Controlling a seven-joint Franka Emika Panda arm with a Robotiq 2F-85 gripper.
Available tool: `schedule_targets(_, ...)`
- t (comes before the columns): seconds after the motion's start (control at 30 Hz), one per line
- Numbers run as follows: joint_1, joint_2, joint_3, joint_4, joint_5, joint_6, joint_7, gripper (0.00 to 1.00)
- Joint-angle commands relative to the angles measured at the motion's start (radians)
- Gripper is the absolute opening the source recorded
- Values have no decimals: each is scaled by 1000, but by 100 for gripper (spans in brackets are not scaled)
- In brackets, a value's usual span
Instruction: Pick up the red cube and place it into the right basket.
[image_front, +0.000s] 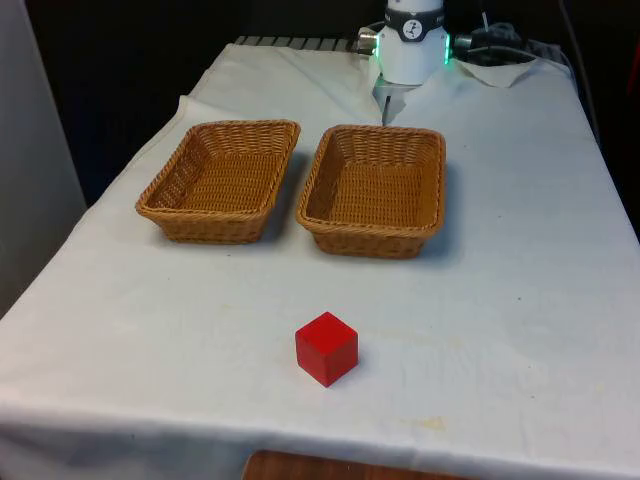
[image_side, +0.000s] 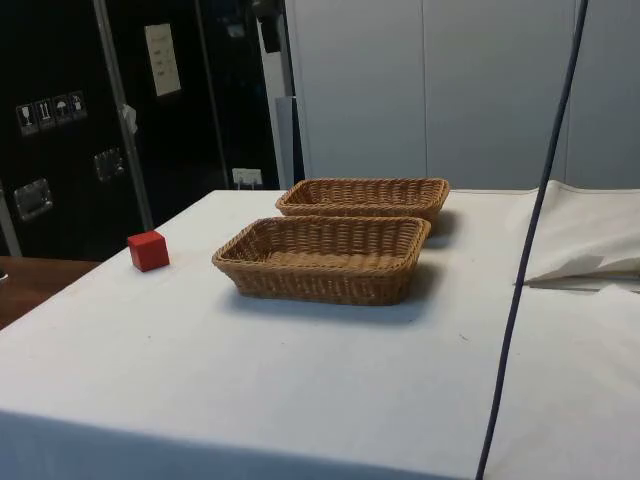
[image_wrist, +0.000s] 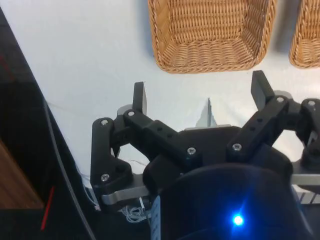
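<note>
- Two fingers of our gripper (image_wrist: 197, 95) stand apart, holding nothing, above the cloth beside a basket (image_wrist: 210, 35).
- We judge the pick not yet begun.
- Next we must reach past the baskets to the red cube (image_front: 326, 347) near the table's front edge.

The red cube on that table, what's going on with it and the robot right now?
Nothing is holding the red cube yet. It sits alone on the white cloth, at the near end of the table in the front view, apart from the two wicker baskets. Both baskets, the one on the front view's left and the one on its right, are empty. The gripper hangs open above the cloth near a basket, gripping nothing.
</note>
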Motion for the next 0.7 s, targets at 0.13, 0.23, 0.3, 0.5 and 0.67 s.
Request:
schedule_targets(0.13, 2, 47, 19, 42, 2, -4, 19, 100)
schedule_targets(0.23, 0, 83, 25, 75, 7, -2, 22, 100)
schedule_targets(0.3, 0, 108, 27, 100, 10, -1, 23, 100)
schedule_targets(0.5, 0, 173, 29, 163, 14, 1, 24, 100)
schedule_targets(0.67, -1, 226, 34, 215, 27, 1, 40, 100)
